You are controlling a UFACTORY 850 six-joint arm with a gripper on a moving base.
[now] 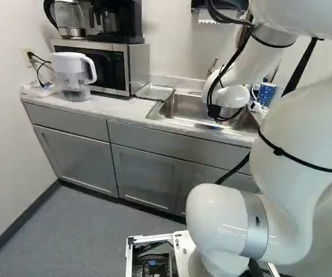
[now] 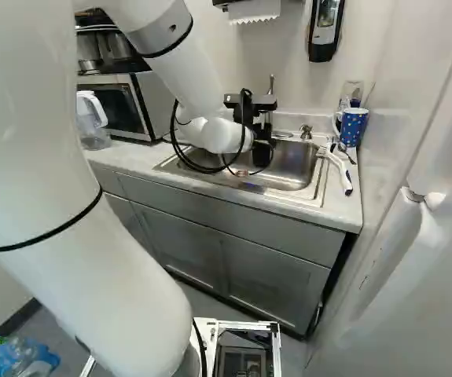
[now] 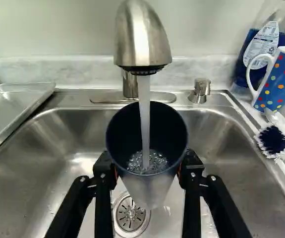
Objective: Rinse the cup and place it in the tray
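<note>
The smooth, glossy white arm point(image 1: 304, 109) has thick, rounded segments, with a silver-grey metal ring point(image 1: 256, 225) and thin black straps point(image 1: 278, 151) around it. Thin black cables point(image 2: 178, 149) make loops near the wrist. The black gripper point(image 2: 263, 149) has angular black fingers point(image 3: 102, 203) with small silver screws point(image 3: 82, 179) and narrow orange pads point(image 3: 116, 173). White rails point(image 1: 154, 238) frame the base.

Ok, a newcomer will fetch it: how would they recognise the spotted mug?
Find the metal sink, then the counter at its side. There, by the soap bottle, stands the mug: blue, dotted, with a handle, whereas the cup in the tool shows no dots or handle.
</note>
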